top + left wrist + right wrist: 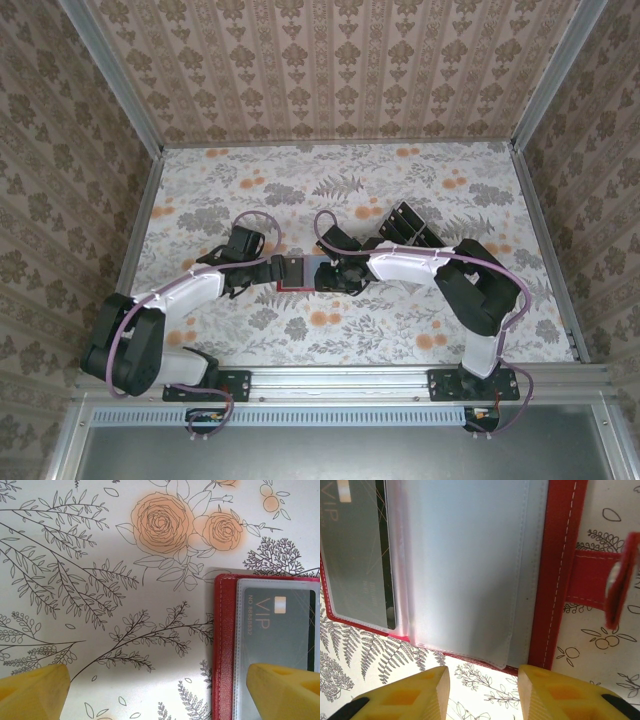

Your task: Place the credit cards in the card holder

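Where the two arms meet at the middle of the table (420, 335), the red card holder (298, 272) lies spread open, clear sleeves up. One dark credit card (280, 625) marked VIP sits in a sleeve; the neighbouring sleeve (465, 565) looks empty. The left gripper (160, 690) is spread wide, one finger over the holder; the right gripper (484, 690) has its fingers apart at the holder's edge.

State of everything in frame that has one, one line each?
card holder: open, lying flat
strap: unfastened
credit card: tucked behind clear plastic in the holder
middle sleeve: looks empty
left gripper: open, holding nothing
right gripper: open, holding nothing
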Motion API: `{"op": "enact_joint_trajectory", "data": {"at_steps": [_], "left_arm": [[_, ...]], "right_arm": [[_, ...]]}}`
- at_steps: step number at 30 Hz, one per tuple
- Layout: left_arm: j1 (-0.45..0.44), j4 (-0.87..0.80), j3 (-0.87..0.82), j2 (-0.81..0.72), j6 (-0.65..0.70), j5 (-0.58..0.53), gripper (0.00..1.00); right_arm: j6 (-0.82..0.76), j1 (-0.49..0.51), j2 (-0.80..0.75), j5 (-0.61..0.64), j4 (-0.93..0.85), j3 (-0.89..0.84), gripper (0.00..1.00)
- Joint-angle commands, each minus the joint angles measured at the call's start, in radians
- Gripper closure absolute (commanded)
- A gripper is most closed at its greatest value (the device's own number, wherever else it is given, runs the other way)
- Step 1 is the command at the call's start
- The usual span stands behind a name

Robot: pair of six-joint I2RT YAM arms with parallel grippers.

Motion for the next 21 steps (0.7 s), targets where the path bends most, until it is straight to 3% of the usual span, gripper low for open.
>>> {"op": "enact_joint_trajectory", "data": {"at_steps": [1, 21], "left_arm": [[0.007, 0.004, -0.009, 0.013, 0.014, 0.01, 0.0], [0.006, 0.015, -0.02, 0.015, 0.014, 0.018, 0.0]], "right_arm": [[-0.011, -0.004, 0.014, -0.009, -0.01, 0.043, 0.58], [-0.015, -0.006, 0.046, -0.015, -0.006, 0.064, 0.58]]}}
